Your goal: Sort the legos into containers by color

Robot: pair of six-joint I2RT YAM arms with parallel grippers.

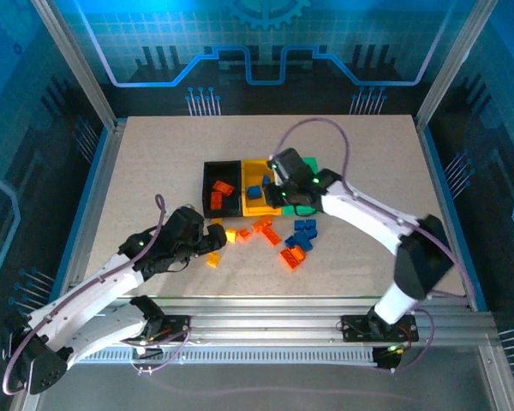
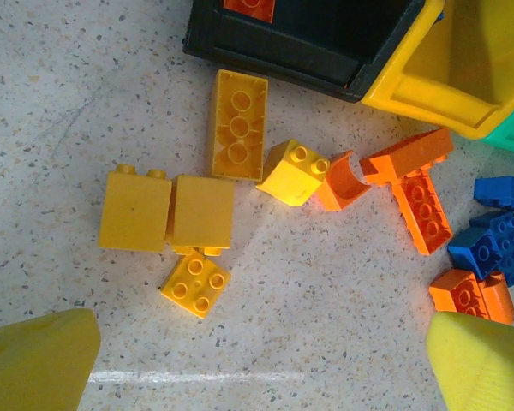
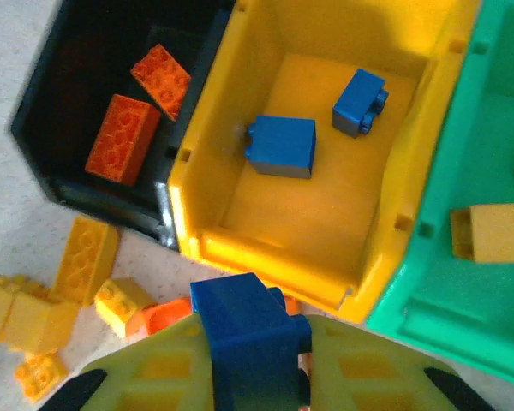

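The right gripper (image 3: 253, 377), we find, is clamped on a blue brick (image 3: 240, 317) just short of the yellow bin (image 3: 265, 257), where two blue bricks (image 3: 280, 146) lie. Left of it the black bin (image 3: 43, 128) holds two orange bricks (image 3: 122, 139). To its right, the green bin (image 3: 428, 282) holds a yellow brick (image 3: 497, 233). The left gripper (image 2: 265, 360) gapes wide, empty, with loose yellow bricks (image 2: 167, 212) and loose orange bricks (image 2: 420, 205) ahead. We judge sorting under halfway.

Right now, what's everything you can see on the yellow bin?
The yellow bin is an open-top rectangular box of glossy plastic. It stands upright on the table, the middle of three: the black bin is against its left wall and the green bin against its right. A large blue brick and a small blue brick lie apart on its floor. The right gripper, shut on a third blue brick, hangs by its near rim.
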